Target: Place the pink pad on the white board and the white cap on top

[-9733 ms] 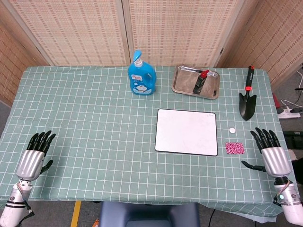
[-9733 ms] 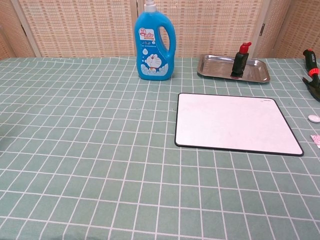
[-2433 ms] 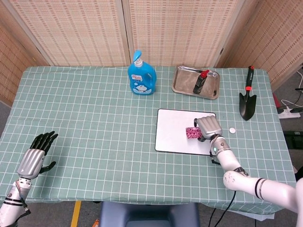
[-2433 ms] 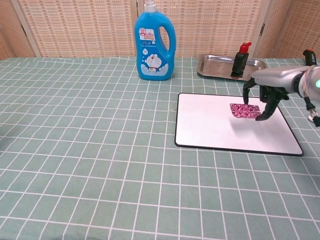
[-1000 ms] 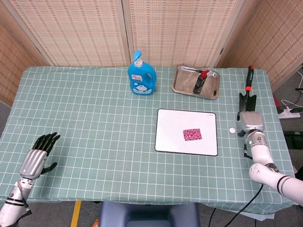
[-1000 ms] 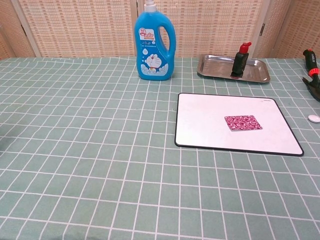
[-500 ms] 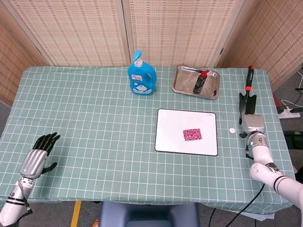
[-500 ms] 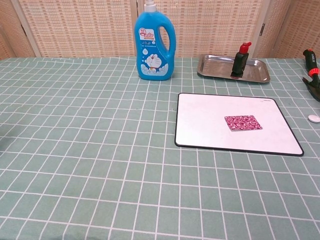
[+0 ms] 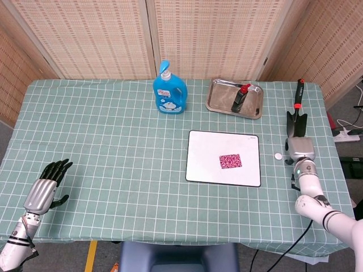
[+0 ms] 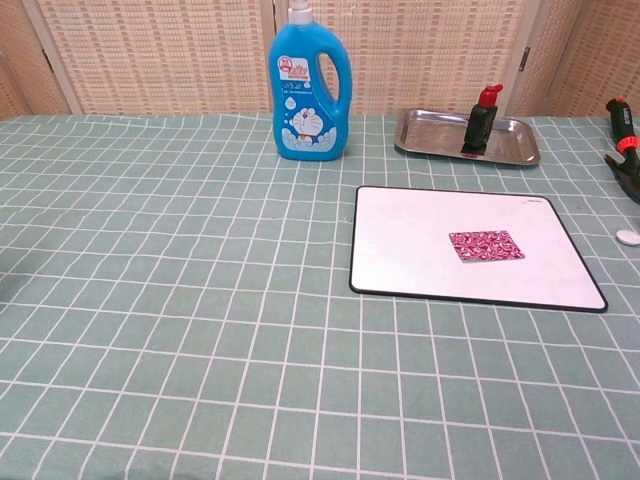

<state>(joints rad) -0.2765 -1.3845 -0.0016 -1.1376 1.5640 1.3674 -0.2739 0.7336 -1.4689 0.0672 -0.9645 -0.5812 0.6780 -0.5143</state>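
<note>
Resting at the desk's right edge, right hand (image 9: 300, 149): seen from the back, fingers hidden, so whether it is spread or closed cannot be told; nothing visibly held. White cap (image 9: 278, 156): on the checked cloth just left of that hand, between it and the white board (image 9: 204, 153), off the board. White board: black-edged, flat at centre-right of the desk (image 9: 113, 124). Pink pad (image 9: 230, 161): lying flat on the board, right of its middle, apart from the cap. Garden trowel (image 9: 296, 116): black blade, red-banded handle, directly beyond the right hand. Metal tray (image 9: 218, 96): behind the board, holding a dark bottle with red top (image 9: 239, 98). Blue detergent bottle (image 9: 169, 90): upright, left of the tray. Left hand (image 9: 44, 190): near-left corner, well apart from everything, fingers extended and spread, holding nothing.
</note>
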